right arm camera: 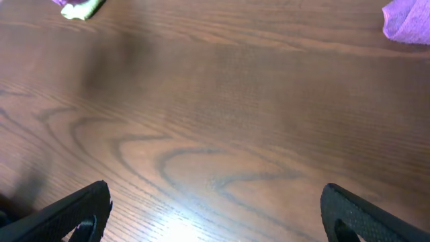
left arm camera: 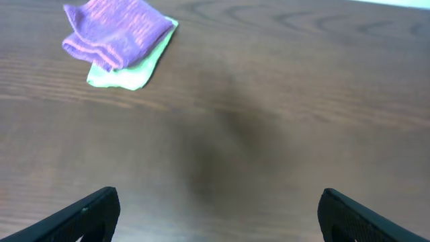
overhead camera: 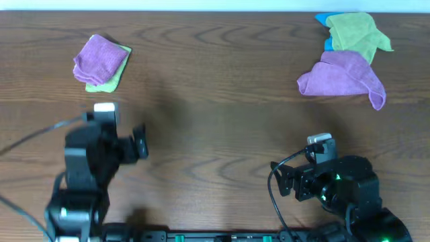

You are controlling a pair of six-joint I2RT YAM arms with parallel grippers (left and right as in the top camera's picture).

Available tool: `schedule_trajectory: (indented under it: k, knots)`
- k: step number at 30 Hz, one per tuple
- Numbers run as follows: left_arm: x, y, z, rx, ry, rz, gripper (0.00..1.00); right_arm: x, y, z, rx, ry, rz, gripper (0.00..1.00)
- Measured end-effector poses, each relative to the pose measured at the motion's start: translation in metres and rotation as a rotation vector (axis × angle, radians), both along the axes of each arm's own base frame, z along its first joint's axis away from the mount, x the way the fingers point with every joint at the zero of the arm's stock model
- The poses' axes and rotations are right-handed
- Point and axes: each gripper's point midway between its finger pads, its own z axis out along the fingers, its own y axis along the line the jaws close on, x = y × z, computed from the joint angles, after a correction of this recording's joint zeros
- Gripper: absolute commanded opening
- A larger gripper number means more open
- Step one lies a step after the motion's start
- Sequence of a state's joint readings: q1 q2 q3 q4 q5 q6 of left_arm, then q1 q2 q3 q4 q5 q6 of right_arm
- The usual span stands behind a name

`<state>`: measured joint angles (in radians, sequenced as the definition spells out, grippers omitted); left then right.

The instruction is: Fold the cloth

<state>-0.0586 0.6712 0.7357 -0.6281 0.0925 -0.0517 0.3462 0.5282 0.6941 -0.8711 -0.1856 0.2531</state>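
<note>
The cloth point(overhead camera: 101, 56) is purple-magenta and lies folded on a folded light green cloth point(overhead camera: 111, 79) at the far left of the table. It also shows in the left wrist view point(left arm camera: 117, 30), far ahead and to the left of the fingers. My left gripper point(left arm camera: 218, 215) is open and empty over bare wood, well short of the cloth. My right gripper point(right arm camera: 215, 212) is open and empty near the front right of the table. In the overhead view both arms point(overhead camera: 87, 158) point(overhead camera: 336, 181) sit close to the front edge.
A paler purple cloth point(overhead camera: 342, 77) lies crumpled at the far right, with a light green cloth point(overhead camera: 356, 33) and a blue one point(overhead camera: 326, 20) behind it. Its corner shows in the right wrist view point(right arm camera: 406, 20). Cables trail from both arms.
</note>
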Motion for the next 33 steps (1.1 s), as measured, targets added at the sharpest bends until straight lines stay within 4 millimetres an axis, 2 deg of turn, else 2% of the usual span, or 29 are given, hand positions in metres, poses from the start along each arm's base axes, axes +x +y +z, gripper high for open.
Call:
schedule_trajectory:
  k: [4,11,14,20,33]
  knots:
    - [-0.025,0.002,-0.031,0.044,-0.025,-0.029,0.95,0.0,0.0,0.0,0.0,0.0,0.001,0.99]
    - [-0.05,0.009,-0.086,0.107,0.002,-0.042,0.95,0.0,0.0,-0.001,0.0,0.002,0.0,0.99]
    - [-0.059,0.017,-0.101,0.136,0.024,-0.011,0.95,0.0,0.0,-0.001,0.0,0.001,0.0,0.99]
    - [-0.073,0.037,-0.111,0.186,0.054,0.076,0.95,0.0,0.0,-0.001,-0.001,0.001,0.001,0.99]
    - [-0.087,0.042,-0.117,0.221,0.076,0.082,0.95,0.0,0.0,-0.001,0.0,0.002,0.0,0.99]
